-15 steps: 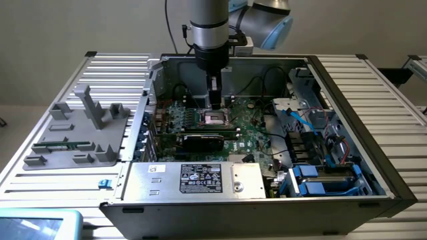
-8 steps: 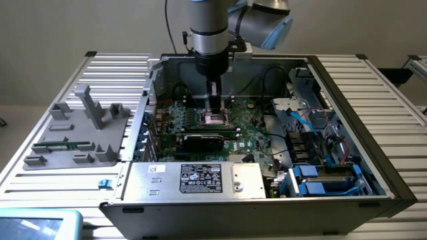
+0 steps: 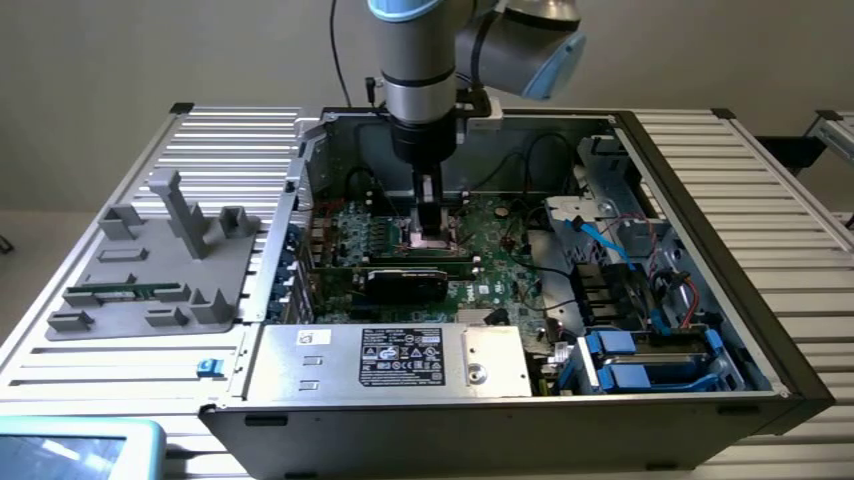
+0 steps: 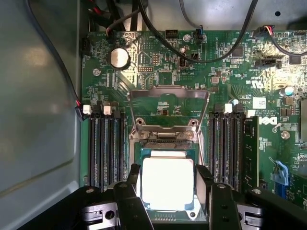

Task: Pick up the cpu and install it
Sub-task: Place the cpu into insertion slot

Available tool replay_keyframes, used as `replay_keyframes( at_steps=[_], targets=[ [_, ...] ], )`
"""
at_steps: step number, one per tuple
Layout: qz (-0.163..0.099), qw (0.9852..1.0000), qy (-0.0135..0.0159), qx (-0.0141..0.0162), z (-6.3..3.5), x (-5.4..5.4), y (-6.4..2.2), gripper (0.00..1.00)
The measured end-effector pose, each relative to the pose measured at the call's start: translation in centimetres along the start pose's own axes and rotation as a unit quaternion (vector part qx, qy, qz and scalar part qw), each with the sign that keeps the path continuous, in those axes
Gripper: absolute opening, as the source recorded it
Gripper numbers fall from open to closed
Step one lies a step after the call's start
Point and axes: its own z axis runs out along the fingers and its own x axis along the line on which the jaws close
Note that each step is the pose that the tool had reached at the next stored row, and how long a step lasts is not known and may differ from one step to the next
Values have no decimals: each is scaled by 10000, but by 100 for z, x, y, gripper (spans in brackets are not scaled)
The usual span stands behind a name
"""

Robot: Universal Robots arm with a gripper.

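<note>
- Jaws are gripping the cpu (image 4: 168, 184): in the wrist view you are seeing their two black fingers (image 4: 135, 176) pressing against opposite edges of it
- The cpu is showing you its bright silvery top and is lying flat and square within the socket (image 4: 165, 139) on the motherboard (image 4: 230, 67); you are not being shown whether it is fully seated or hanging just above the contacts
- The socket's metal load frame (image 4: 169, 98) is standing open, just beyond the cpu on the side away from the jaws
- Rows of dark memory slots (image 4: 103, 148) are running along both sides of the socket
- A round coin battery (image 4: 120, 58) is sitting on the board beyond the frame, and black cables (image 4: 163, 38) are crossing the board near it
- In the exterior view your arm (image 3: 420, 70) is reaching straight down into the open computer case (image 3: 687, 215), which is lying on the slatted bench (image 3: 227, 130)
- A grey fixture tray (image 3: 147, 270) is resting on the bench at the exterior view's left of the case, well apart from the jaws, with a long green memory stick (image 3: 127, 293) lying in it
- The power supply (image 3: 400, 358) with its labelled cover is sitting along the near edge of the case, and blue drive carriers (image 3: 627, 360) are sitting toward the exterior view's right
</note>
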Motion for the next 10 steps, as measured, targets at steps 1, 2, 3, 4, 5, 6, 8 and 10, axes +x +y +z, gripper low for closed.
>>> replay_keyframes(
  at_steps=[1,2,3,4,5,6,8,10],
  targets=[
    [0,10000,0,0,19,-2,-2,54],
    [0,10000,0,0,37,-4,-4,54],
    [0,10000,0,0,52,-6,-5,54],
    [0,10000,0,0,66,-7,-6,54],
    [0,10000,0,0,82,-8,-8,54],
    [0,10000,0,0,87,-9,-8,54],
    [0,10000,0,0,86,-9,-8,54],
    [0,10000,0,0,89,-8,-8,54]
  ],
)
